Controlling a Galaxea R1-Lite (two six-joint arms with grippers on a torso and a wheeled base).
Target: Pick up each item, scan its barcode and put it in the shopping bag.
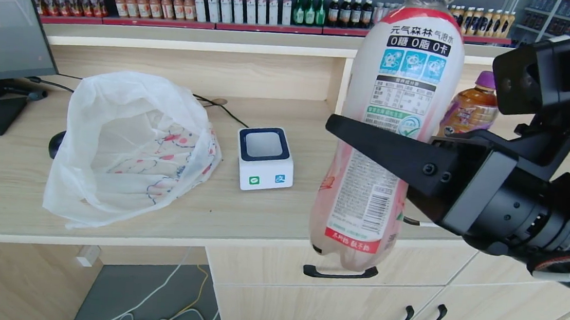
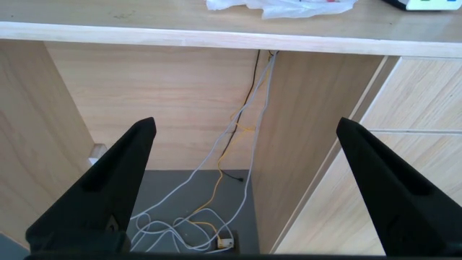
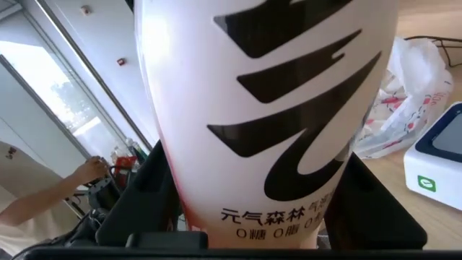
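My right gripper (image 1: 364, 136) is shut on a tall pink drink bottle (image 1: 405, 78), holding it upright in the air over the counter's front edge, to the right of the scanner (image 1: 265, 158). The barcode on its label faces the head camera. From the right wrist, the bottle (image 3: 267, 108) sits between the two fingers of the gripper (image 3: 263, 209). The white shopping bag (image 1: 126, 146) lies open on the counter left of the scanner. My left gripper (image 2: 245, 188) hangs open below the counter top, holding nothing.
A brown drink bottle with a purple cap (image 1: 473, 107) stands on the counter behind the held bottle. A dark monitor (image 1: 3, 17) is at the far left. Shelves of bottles (image 1: 257, 8) line the back. Cables (image 2: 195, 224) lie on the floor under the counter.
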